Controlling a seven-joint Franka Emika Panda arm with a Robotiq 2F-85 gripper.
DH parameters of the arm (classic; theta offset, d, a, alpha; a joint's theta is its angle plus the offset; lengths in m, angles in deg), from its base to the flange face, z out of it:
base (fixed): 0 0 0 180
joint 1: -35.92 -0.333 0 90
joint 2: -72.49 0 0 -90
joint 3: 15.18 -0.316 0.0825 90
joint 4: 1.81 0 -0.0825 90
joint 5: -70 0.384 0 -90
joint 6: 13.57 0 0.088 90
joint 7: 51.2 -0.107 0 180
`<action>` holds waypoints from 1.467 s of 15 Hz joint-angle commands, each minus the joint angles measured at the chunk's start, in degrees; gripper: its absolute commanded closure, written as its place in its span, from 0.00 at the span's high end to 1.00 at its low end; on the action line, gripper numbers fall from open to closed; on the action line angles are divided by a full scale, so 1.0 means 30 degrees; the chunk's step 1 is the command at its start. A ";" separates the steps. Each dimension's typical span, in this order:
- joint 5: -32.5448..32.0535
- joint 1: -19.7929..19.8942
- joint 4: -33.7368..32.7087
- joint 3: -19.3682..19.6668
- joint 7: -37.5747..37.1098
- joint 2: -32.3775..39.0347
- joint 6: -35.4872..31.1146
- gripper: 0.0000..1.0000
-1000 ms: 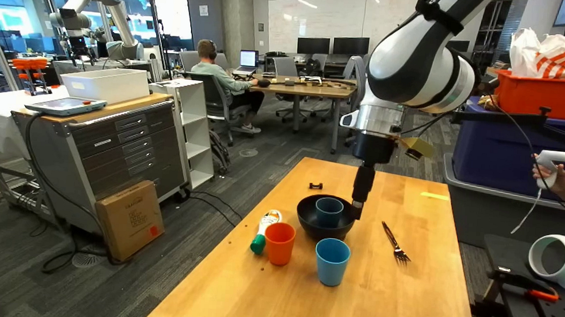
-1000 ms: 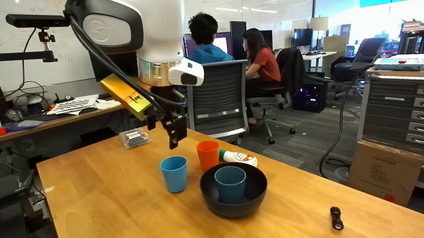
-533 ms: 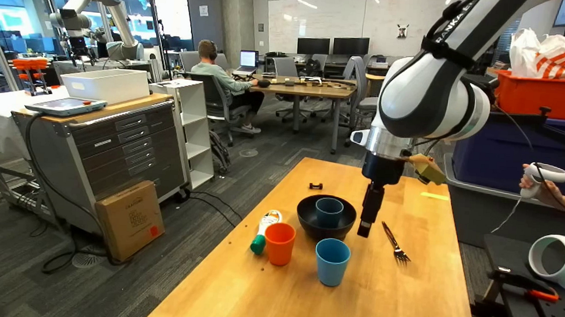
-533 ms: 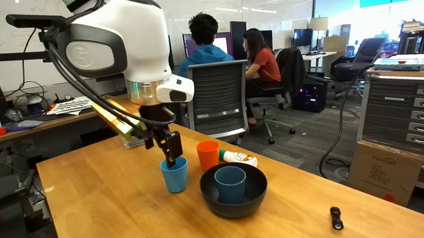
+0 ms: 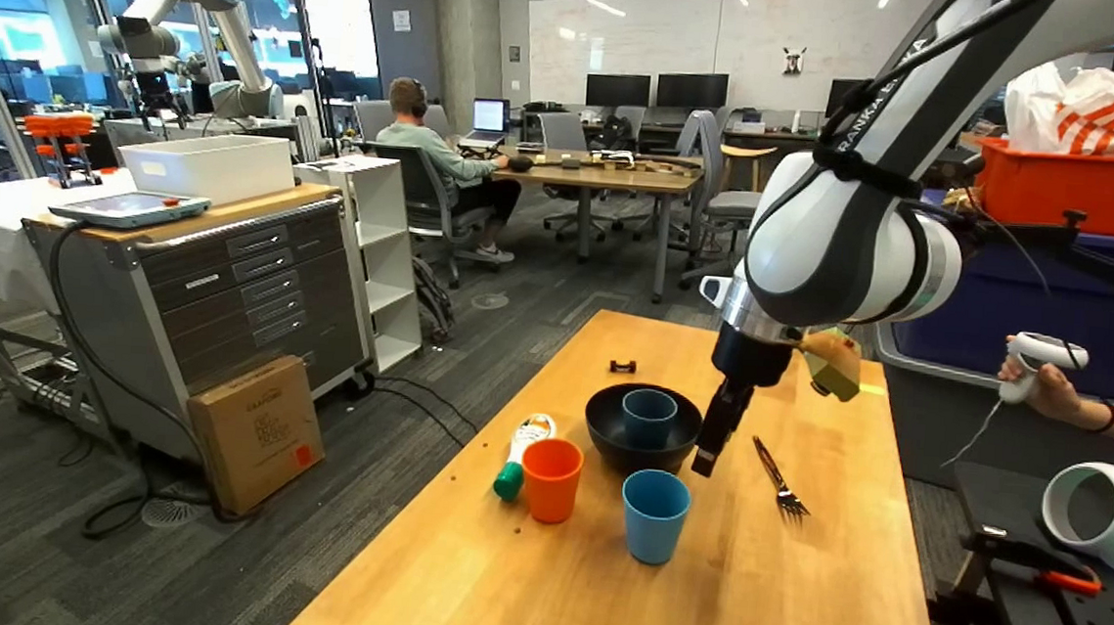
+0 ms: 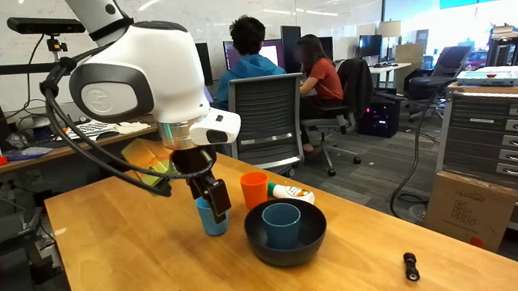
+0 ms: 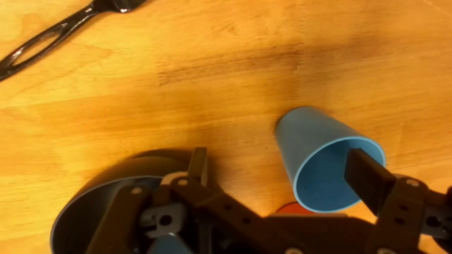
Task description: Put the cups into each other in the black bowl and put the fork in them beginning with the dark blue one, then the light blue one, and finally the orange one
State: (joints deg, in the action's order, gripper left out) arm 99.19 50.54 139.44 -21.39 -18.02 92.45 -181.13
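Only dk blue cup (image 5: 648, 422) in bowl (image 5: 605, 434); end effector (image 7: 278, 164) spread, holding nothing

In an exterior view: arm (image 5: 847, 225) reaches down over bench (image 5: 782, 603), its fingers (image 5: 722, 420) tilted, tips in the air near bowl rim, betw. bowl & fork (image 5: 780, 485). Finger gap can't be told from here. In the bowl, dk blue cup stands upright. On bench nearer viewer: lt blue cup (image 5: 655, 520), upright, w/ orange cup (image 5: 551, 482) near it, also upright, & tube (image 5: 519, 447) (white/green) lying right behind orange cup – touching or not, can't tell. The fork lies flat, tines twd viewer.

In an exterior view, w/ person in blue hoodie (image 6: 251, 65) seated in back: end effector hangs in front of lt blue cup, hiding part of it. Nearer viewer sits the bowl w/ dk blue cup; orange cup & tube are behind it. The fork handle runs off bottom edge. Also on bench: dumbbell-shaped bit (image 6: 411, 267); box (image 6: 472, 210) stands off the bench.

In wrist view: fingers wide apart, nothing gripped – 1 overlaps bowl edge, the other overlaps mouth of lt blue cup; depth can't be told from here. Past that cup's rim, a sliver of orange cup. Of dk blue cup, a small patch shows in bowl, rest hidden by end effector. The fork lies at top corner, partly cut off.
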 commanded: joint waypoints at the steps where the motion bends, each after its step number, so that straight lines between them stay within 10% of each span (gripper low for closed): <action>1: 0.0895 0.0060 -0.0839 -0.0493 -0.0585 0.1042 -0.0798 1.00; 9: 0.2063 0.0498 -0.2904 -0.1267 -0.1110 0.2443 -0.0468 0.99; 10: 0.2080 0.0528 -0.3055 -0.1271 -0.1132 0.2514 -0.0355 0.74; 22: 0.1730 0.0243 -0.3256 -0.0954 -0.1328 0.3171 -0.0084 0.05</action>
State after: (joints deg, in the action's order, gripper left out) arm 104.02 51.18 130.56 -23.99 -21.57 101.48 -182.00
